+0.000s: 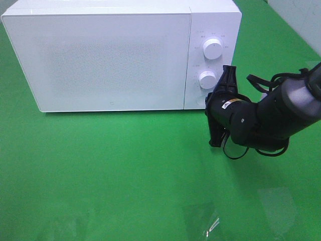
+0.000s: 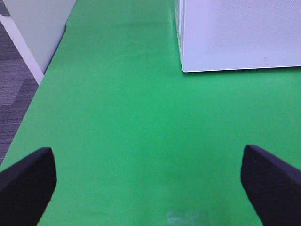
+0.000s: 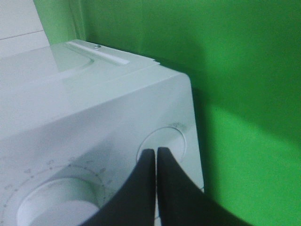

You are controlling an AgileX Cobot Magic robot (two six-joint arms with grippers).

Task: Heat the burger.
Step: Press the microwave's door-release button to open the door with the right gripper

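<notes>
Right gripper [image 3: 156, 151] pinched shut — tips at the microwave's [image 1: 100, 60] round button [image 3: 172, 140]; left gripper [image 2: 149, 175] spread wide, empty

Bright even light, faint glare on the green mat [image 1: 125, 165].

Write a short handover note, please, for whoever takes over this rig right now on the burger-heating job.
Left gripper: open, empty, over the green table.
Right gripper: shut, holding nothing, tips at the round button under the lower knob of the white microwave; contact unclear.
Burger: not in view. The microwave door is shut and opaque, so I cannot tell if it is inside.
Left: find out where the burger is, then probably continue at the button and knobs.
</notes>
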